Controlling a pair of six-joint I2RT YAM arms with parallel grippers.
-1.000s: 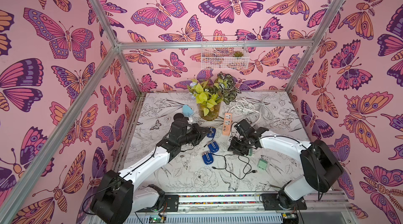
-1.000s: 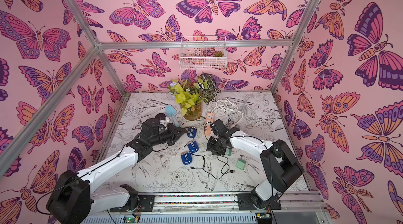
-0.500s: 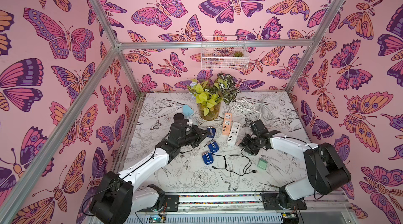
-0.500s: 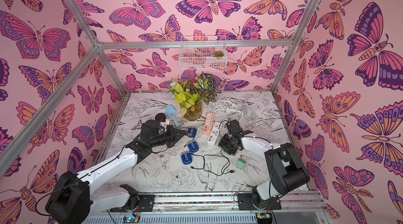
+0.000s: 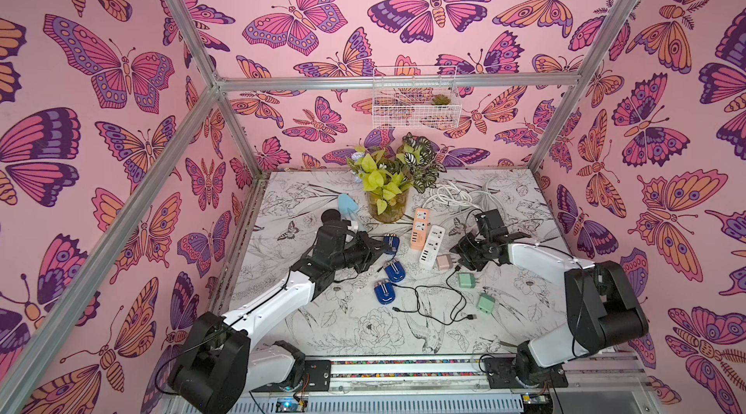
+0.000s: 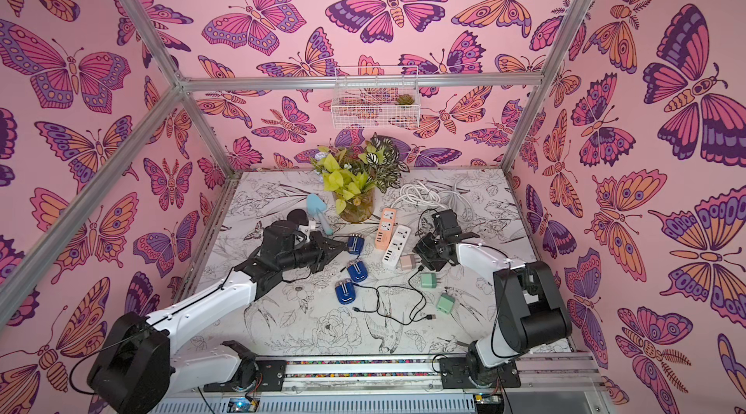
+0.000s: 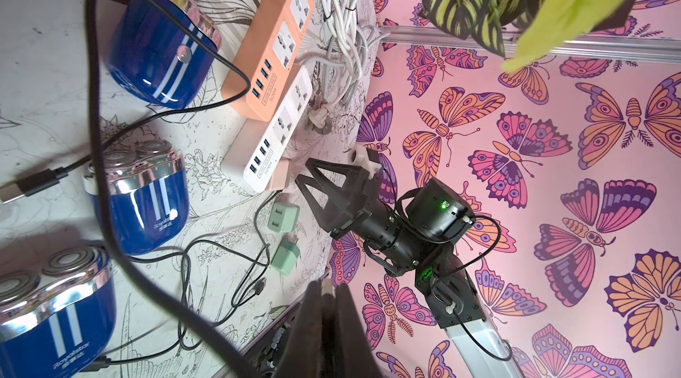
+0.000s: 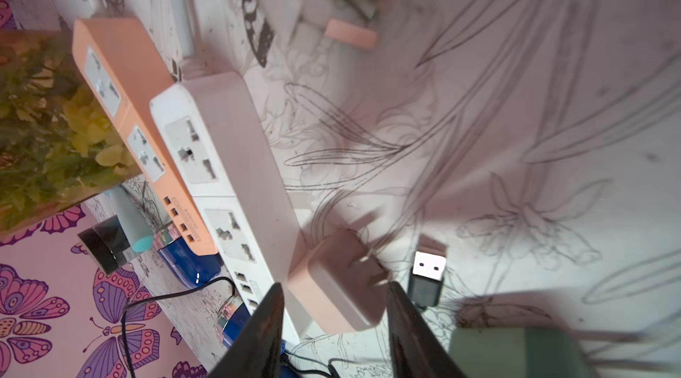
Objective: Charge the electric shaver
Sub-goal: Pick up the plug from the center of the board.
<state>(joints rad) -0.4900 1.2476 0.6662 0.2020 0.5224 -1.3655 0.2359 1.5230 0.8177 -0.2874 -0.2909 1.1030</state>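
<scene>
Right wrist view: the right gripper (image 8: pixel 335 285) stands part-open astride the peach-pink square wall adapter (image 8: pixel 324 298), which lies loose beside the white power strip (image 8: pixel 228 158) — not plugged in. The left gripper (image 7: pixel 328 284) is pinched, apparently on the black charging cable (image 7: pixel 95 81). The blue rounded electric shavers (image 5: pixel 395 270) lie between the arms — most of the task remains.

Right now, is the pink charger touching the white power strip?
Touching. In the right wrist view the pink charger sits flush against the white power strip, no gap; the left wrist view agrees.
</scene>
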